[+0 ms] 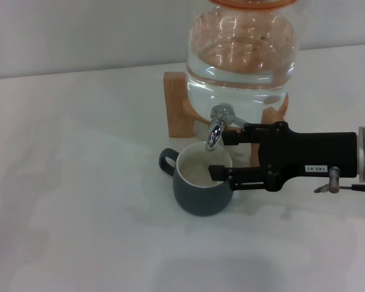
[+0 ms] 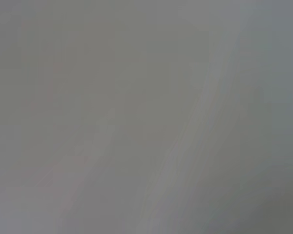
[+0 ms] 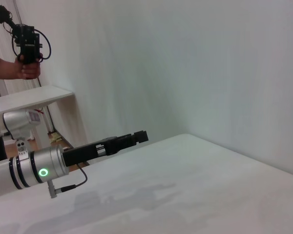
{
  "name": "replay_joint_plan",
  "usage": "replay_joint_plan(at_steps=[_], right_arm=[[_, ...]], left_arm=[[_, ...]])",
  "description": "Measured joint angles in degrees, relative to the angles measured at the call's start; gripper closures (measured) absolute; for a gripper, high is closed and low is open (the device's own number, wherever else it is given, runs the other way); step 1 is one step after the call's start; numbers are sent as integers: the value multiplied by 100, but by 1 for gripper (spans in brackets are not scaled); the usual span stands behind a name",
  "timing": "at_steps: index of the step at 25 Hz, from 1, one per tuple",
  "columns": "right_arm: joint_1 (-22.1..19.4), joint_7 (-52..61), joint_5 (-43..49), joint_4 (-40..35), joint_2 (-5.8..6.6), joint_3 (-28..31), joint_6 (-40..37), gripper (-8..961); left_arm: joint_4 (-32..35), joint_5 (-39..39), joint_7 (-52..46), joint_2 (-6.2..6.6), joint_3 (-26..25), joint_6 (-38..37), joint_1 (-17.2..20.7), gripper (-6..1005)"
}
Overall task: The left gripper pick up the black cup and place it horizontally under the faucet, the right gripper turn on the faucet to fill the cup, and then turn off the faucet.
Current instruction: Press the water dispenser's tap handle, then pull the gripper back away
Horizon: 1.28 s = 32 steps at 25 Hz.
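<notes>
The right gripper [image 1: 221,156] is reaching in level from the robot's right, its silver wrist at the edge of the head view and its boxy black body held well above the surface [image 1: 73,182]. Its two fingers [image 1: 231,137] are standing apart (one beside the faucet's lever, the other across the cup's rim), and they are gripping nothing that can be seen. The faucet [image 1: 216,128] is pointing its spout down over the cup [image 1: 198,185], which is sitting upright on the surface directly beneath it, handle turned toward the robot's left, cream inside showing. Behind the faucet, the jar [image 1: 243,61] of water is resting on a wooden stand [image 1: 179,106]. The left gripper is showing in the right wrist view; its wrist camera is giving only a plain grey blur. The surface is white and matte, with a pale wall [image 1: 79,33] behind it.
</notes>
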<state>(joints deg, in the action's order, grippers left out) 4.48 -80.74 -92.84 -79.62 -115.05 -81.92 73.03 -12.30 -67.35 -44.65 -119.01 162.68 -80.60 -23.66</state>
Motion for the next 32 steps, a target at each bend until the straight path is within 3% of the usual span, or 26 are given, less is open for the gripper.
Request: replay_joint_plan(at_steps=[5,13,18,25,32], right_arm=[[-2,-3,-13,-8,0,182,257,186],[-42,-21,-337,-30,0,823,1559,187],[-67,-21,-399,-14,0,884,1789,187],[-71,-41,-410,49,-9,826,1627,187],[77,-237,-279,372,-9,590,938,187]], left_arm=[[0,-11,0,5,0,0,3,575],[-28,-28,0,10,0,0,-18,575],[-40,-40,0,24,0,-1,-48,575],[-44,-42,0,24,-3,5,-88,575],[-20,-42,0,15,-1,9,-86,575]])
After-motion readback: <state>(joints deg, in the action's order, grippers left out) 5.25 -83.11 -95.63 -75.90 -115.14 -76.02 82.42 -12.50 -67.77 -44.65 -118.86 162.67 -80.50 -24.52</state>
